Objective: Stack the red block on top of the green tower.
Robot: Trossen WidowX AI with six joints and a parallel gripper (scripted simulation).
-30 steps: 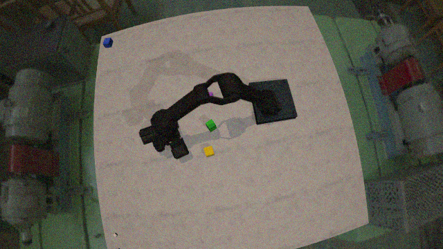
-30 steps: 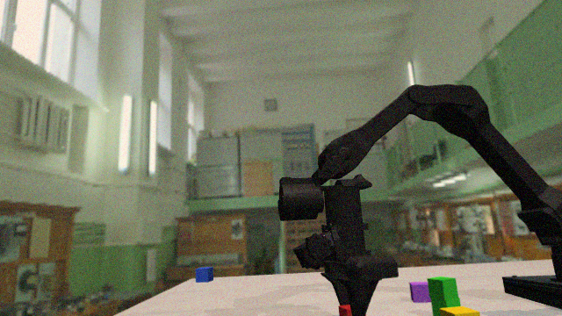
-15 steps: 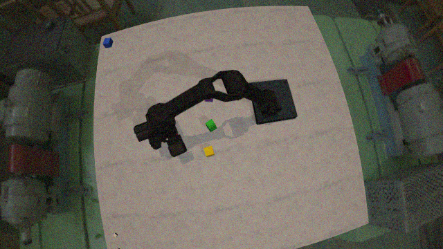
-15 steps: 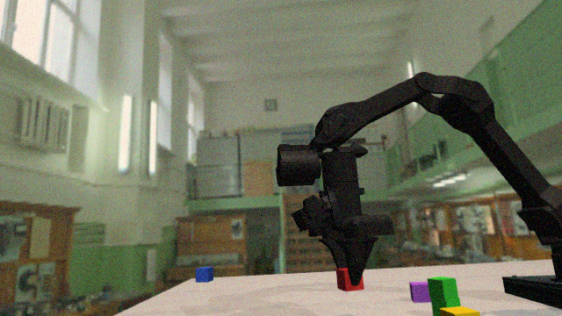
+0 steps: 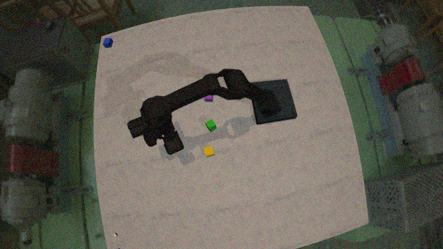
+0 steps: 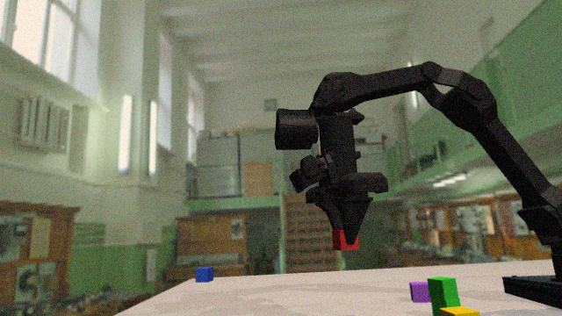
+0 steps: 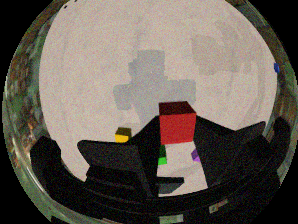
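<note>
The red block (image 6: 339, 240) (image 7: 177, 127) is held between the fingertips of my gripper (image 6: 349, 239), which is shut on it and carries it well above the table. In the top view the arm hides the red block. The green tower (image 5: 210, 125) (image 6: 443, 293) stands upright on the table, to the right of my gripper and lower than the red block in the exterior view. In the wrist view only a small part of the green tower (image 7: 162, 161) shows between the fingers.
A yellow block (image 5: 208, 151) (image 6: 459, 312) (image 7: 123, 135) and a purple block (image 5: 208, 98) (image 6: 419, 292) (image 7: 196, 155) lie on either side of the tower. A blue block (image 5: 108, 42) (image 6: 205, 274) (image 7: 276, 67) sits near a far table corner. The arm's dark base (image 5: 291, 100) is right of the tower.
</note>
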